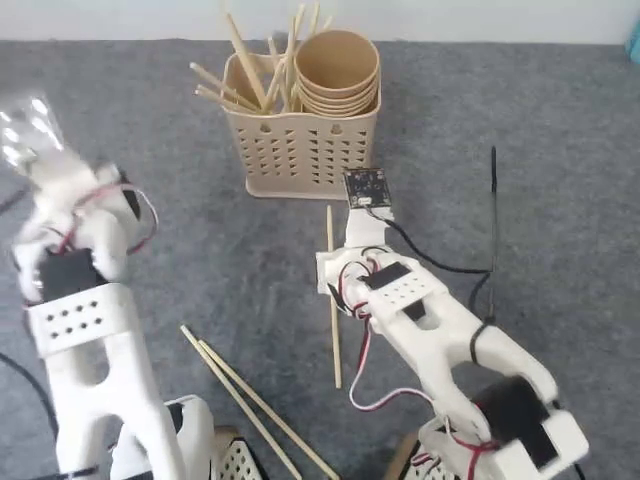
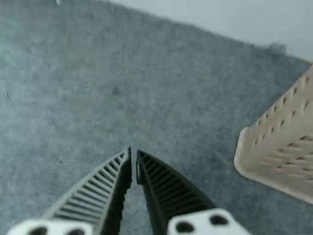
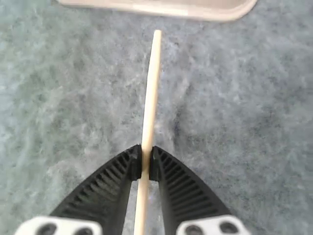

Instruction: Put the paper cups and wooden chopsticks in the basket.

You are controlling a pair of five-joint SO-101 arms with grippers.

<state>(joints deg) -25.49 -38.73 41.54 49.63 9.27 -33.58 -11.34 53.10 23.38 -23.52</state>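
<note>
The right gripper (image 3: 145,152) has its jaws clamped on a single wooden chopstick (image 3: 152,88), gripping it partway along its length so that a long stretch sticks out ahead of the jaws and the rest trails back beneath the wrist. In the high view this chopstick (image 1: 329,228) sits just right of centre, its long axis running almost straight up and down the frame. Its far tip points at the basket (image 1: 300,150) at upper centre and stops just short of the basket's near wall. Whether the stick rests on the grey tabletop (image 1: 500,120) or is slightly lifted cannot be told. The basket already holds a stack of paper cups (image 1: 338,62) and several chopsticks standing at angles. The coming move likely calls for raising the tip over the rim along this same axis. Two loose chopsticks (image 1: 250,400) lie side by side at lower centre, slanting toward the lower right, between the two arms' bases. The left gripper (image 2: 133,155) hangs at the upper left, its jaws nearly together and holding nothing.
</note>
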